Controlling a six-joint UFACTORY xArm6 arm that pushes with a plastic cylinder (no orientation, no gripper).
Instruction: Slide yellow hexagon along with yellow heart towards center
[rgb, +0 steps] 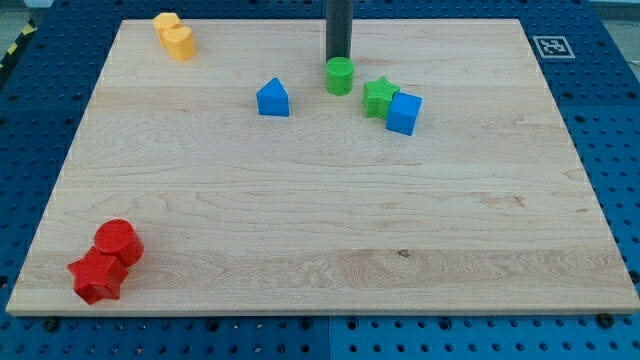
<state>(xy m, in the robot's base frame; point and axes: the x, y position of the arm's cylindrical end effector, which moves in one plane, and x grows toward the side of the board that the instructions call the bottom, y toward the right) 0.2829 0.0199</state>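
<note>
My tip (338, 58) stands near the top of the frame, just above the middle, right behind the green cylinder (340, 76) and close to touching it. There are no jaws here to be open or closed, only the bare rod. The yellow hexagon (166, 24) and yellow heart (179, 42) sit touching each other in the upper left corner of the wooden board (320, 220), well apart from my tip. So, as I judge it, the push has not begun and this is the approach step. The next move calls for carrying the tip left along the top edge, past the blue house-shaped block (273, 98), to the far upper-left side of the yellow pair, then pushing down and to the right so both slide together toward the middle
</note>
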